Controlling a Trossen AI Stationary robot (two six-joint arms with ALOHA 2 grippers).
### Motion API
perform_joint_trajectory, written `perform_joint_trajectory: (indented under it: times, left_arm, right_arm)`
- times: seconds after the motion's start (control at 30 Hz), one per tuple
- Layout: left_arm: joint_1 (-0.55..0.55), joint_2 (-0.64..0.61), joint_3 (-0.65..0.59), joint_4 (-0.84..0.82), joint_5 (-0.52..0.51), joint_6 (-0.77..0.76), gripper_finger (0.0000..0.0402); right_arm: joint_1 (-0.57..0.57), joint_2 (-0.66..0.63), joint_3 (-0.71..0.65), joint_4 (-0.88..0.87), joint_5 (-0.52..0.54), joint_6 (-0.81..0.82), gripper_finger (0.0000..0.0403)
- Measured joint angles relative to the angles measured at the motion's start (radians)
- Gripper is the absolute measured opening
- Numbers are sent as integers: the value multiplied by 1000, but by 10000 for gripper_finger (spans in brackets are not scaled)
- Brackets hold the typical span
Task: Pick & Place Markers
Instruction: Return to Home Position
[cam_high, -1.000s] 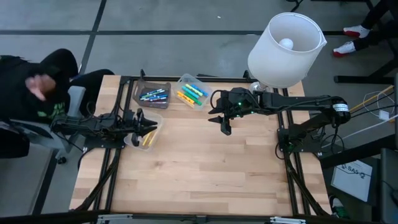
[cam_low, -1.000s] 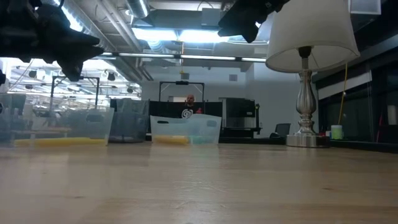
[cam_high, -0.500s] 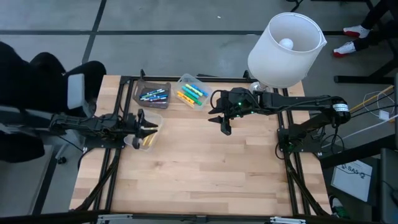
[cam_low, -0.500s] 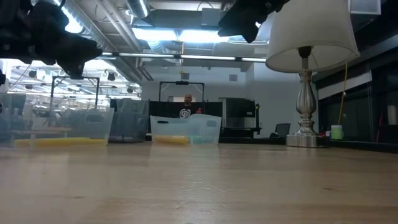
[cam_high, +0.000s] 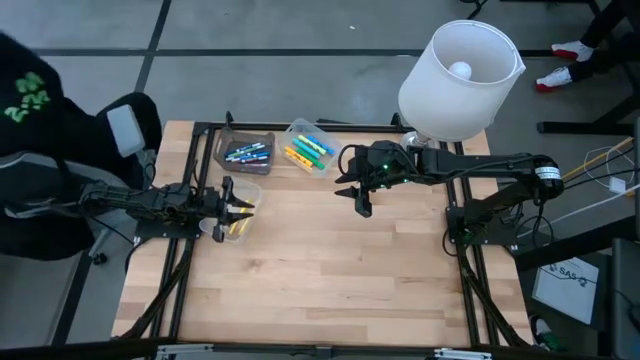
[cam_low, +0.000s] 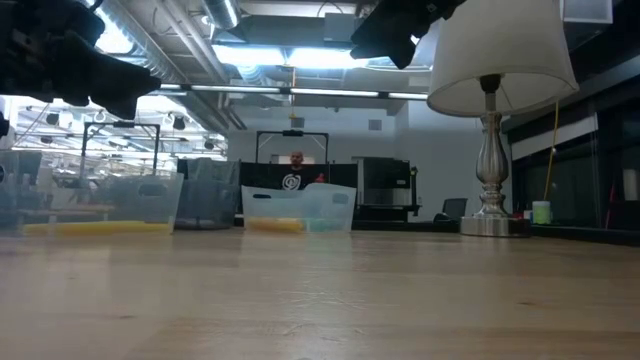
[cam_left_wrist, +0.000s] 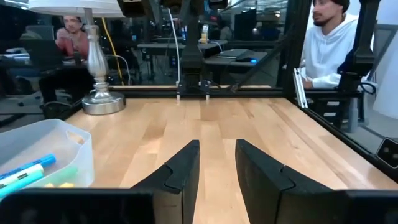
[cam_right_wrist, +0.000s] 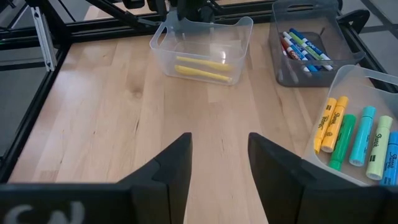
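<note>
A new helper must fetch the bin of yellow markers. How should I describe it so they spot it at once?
From the white lamp, follow the back edge of the table leftward to three bins. Pick the clear bin standing apart, below the left claw. The dark bin and the other clear bin hold mixed colours; this one holds only yellow markers.

smooth pale wood table (cam_high: 330, 270), clear glossy plastic containers (cam_right_wrist: 244, 46), smooth plastic markers (cam_right_wrist: 343, 140), polished metal lamp base (cam_left_wrist: 99, 104), matt white shade (cam_high: 445, 100).
</note>
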Motion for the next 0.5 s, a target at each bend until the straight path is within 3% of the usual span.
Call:
perform_joint_trajectory:
  times: [0.5]
  left_arm:
    - [0, 0, 0, 0, 2, -1, 100]
  right_arm:
    - [0, 0, 0, 0, 0, 0, 156]
